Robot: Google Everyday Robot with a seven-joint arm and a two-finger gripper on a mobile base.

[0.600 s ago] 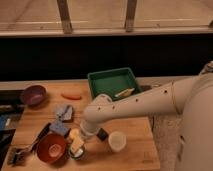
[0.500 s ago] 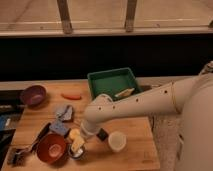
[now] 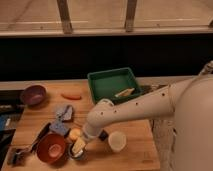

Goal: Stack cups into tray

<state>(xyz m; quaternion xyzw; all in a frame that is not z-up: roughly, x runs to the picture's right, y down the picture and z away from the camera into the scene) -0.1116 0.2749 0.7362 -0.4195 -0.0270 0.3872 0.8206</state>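
The cream-white cup (image 3: 117,141) stands upright near the table's front edge, right of my arm. The dark grey cup (image 3: 74,153) sits at the front, mostly hidden beneath my gripper (image 3: 78,147), which hangs directly over it at the end of the white arm reaching in from the right. The green tray (image 3: 98,85) sits at the back middle of the table, well behind both cups, with a pale object (image 3: 125,92) lying inside it.
A red-orange bowl (image 3: 51,147) sits just left of the gripper. A purple bowl (image 3: 33,94) is at the back left, an orange item (image 3: 71,96) beside the tray. Blue-grey items (image 3: 63,113), a yellow ball (image 3: 75,133) and dark utensils (image 3: 20,152) crowd the left side.
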